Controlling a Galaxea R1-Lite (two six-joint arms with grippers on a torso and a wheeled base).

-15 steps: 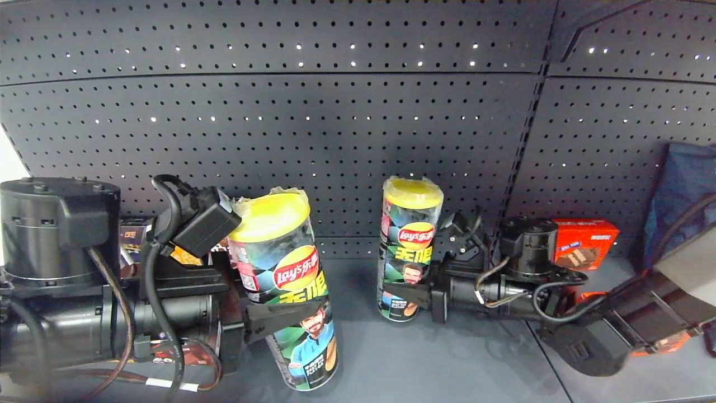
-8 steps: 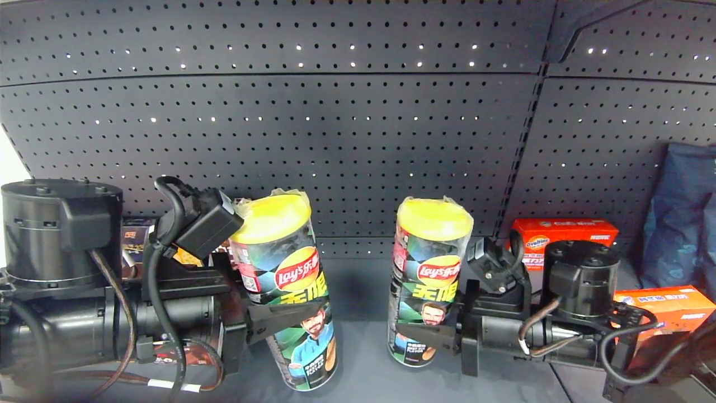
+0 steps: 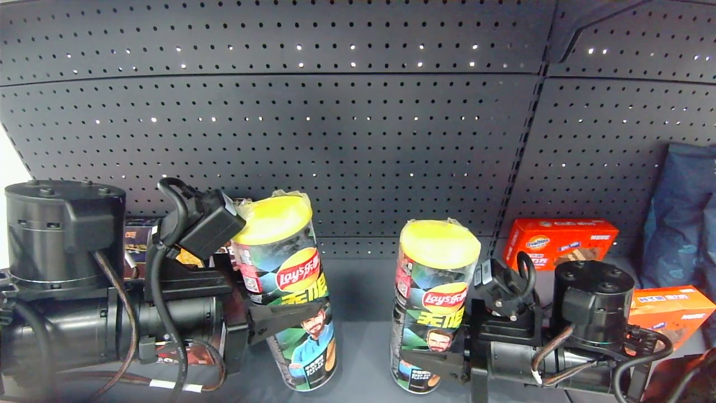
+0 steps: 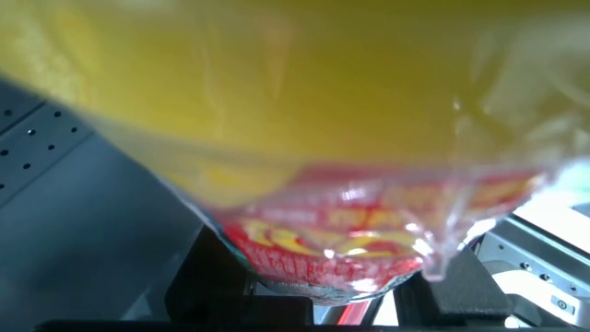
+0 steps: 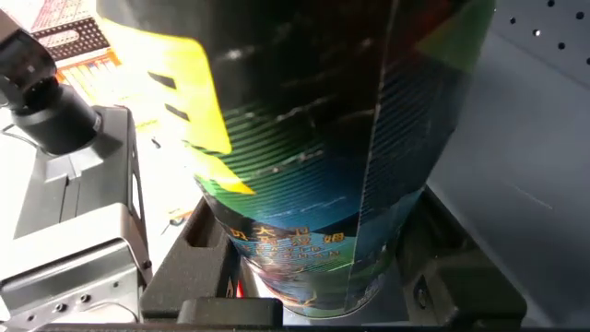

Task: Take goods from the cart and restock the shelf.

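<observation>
Left gripper (image 3: 282, 320) clamped on left chip can (image 3: 291, 280) around mid-body, one finger (image 3: 274, 319) across the label; can leans, yellow lid tipped to the left. Right gripper (image 3: 432, 362) clamped low on right chip can (image 3: 436, 291), which stands near upright, lid up. Both cans over the grey shelf deck (image 3: 363, 285), well apart from each other; contact with the deck cannot be told. Two orange boxes (image 3: 559, 243) and a blue bag (image 3: 679, 224) sit on the shelf's right side
</observation>
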